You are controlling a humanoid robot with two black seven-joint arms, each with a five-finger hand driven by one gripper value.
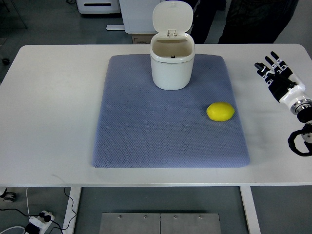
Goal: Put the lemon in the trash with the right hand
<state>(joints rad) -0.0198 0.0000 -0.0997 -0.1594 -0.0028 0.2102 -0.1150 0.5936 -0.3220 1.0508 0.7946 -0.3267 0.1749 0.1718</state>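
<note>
In front of me lies a white table (53,112), smooth and matte, and spread across its middle is a blue-grey mat (146,126) with a fine woven, dimpled texture and rounded corners. The lemon (220,111) sits on the mat's right-hand part, close to its right edge, bright yellow with a slightly glossy, pebbled skin. It is an oval, and its long axis runs roughly left to right across the picture, its right end tapering to a small nub that points toward my hand's side of the table.

At the far middle of the mat stands the trash bin (172,62), a small white plastic tub with rounded walls (smooth and a little shiny). Its hinged lid (173,17) is flipped up and stands upright behind the opening, so the pale inside is exposed. The bin and the lemon are well apart, the bin up and to the left of the fruit.

My right hand (279,77) comes in from the right edge, over bare tabletop beyond the mat. It is black and white, jointed, with the fingers (266,66) stretched out and fanned apart, tips pointing away from me and a little leftward. It grips nothing and is clear of the lemon.
</note>
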